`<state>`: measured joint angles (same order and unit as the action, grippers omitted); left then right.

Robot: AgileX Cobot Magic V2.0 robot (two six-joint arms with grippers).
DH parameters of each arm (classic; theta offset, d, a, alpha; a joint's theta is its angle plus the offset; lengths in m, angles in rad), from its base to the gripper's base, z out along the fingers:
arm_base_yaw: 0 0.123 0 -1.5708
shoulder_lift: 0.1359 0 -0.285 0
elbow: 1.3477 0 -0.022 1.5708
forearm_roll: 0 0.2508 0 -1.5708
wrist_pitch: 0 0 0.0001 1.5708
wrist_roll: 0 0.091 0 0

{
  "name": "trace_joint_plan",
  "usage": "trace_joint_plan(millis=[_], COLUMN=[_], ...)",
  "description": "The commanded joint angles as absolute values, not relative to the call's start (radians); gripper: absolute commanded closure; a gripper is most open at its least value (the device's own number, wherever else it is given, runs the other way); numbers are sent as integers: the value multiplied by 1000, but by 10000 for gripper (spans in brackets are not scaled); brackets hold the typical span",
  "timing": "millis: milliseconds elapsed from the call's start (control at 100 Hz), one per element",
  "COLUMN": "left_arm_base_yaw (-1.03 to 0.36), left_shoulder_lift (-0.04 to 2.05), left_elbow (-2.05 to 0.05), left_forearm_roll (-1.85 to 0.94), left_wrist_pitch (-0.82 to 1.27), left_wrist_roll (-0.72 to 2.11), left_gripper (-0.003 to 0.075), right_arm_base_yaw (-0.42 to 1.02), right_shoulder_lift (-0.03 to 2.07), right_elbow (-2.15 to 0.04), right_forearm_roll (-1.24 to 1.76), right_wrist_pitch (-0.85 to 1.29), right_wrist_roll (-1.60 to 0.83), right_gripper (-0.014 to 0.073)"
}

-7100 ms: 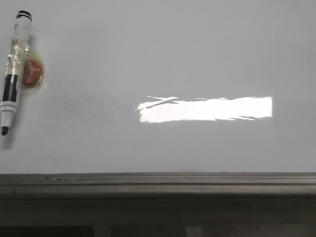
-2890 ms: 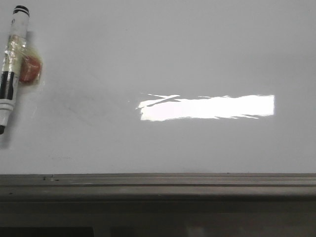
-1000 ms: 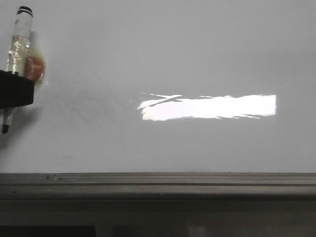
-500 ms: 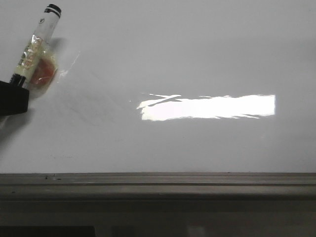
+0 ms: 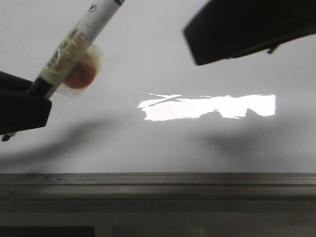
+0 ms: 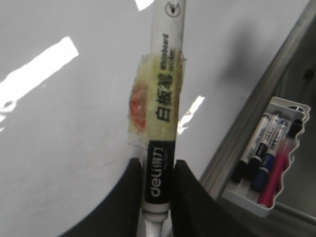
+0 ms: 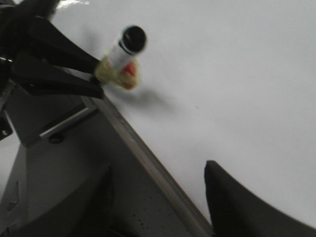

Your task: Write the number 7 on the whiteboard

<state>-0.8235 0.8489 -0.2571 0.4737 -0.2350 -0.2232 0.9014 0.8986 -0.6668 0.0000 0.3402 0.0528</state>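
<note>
Gripping the whiteboard marker (image 6: 163,113) by its black lower band, the left tool (image 6: 157,195) is holding it tilted above the whiteboard (image 5: 163,143), its two dark fingers (image 6: 190,197) pressing against either side of the barrel. That wrist view is showing the printed label, the yellowed tape wrap with an orange-red patch (image 6: 138,103) stuck to it, and, past the grey edge rail (image 6: 256,108), a pale tray (image 6: 266,163) holding several capped markers; the front view is showing none of that tray. From the front, the marker (image 5: 79,44) is slanting up and to the right out of the left tool (image 5: 19,106), while the right arm (image 5: 247,29) is hanging dark over the board's far right. The right tool (image 7: 158,197) is standing wide apart in its own wrist view, holding nothing. No drawn 7 is visible on the board, only a bright glare (image 5: 207,107).
</note>
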Motion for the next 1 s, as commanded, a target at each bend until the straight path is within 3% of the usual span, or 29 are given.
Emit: trace_joint_plan(millis=[0,430,830,990], left_arm_base_yaw=[-854,-947,-947,-947], left_shoulder_lift=[839,842,842,842], left_elbow=[-285,-285,-285,-285], left_forearm_roll=[498,579,587,587], left_wrist_pitch=[-331,-335,-328,-327], left_wrist_roll=[-233,-233,-233,-233], left_gripper=[738,738,738,738], right_arm_base_yaw=[951,984,984,984], right_shoulder_lift=[938,1053,1055,1055], right_elbow=[-721,-752,-752,-752], right_forearm_roll=[-8,13,13,13], right_wrist_pitch=[206,135,94,77], right_wrist_roll=[41,41,41,41], right_gripper=[212,225,649,668])
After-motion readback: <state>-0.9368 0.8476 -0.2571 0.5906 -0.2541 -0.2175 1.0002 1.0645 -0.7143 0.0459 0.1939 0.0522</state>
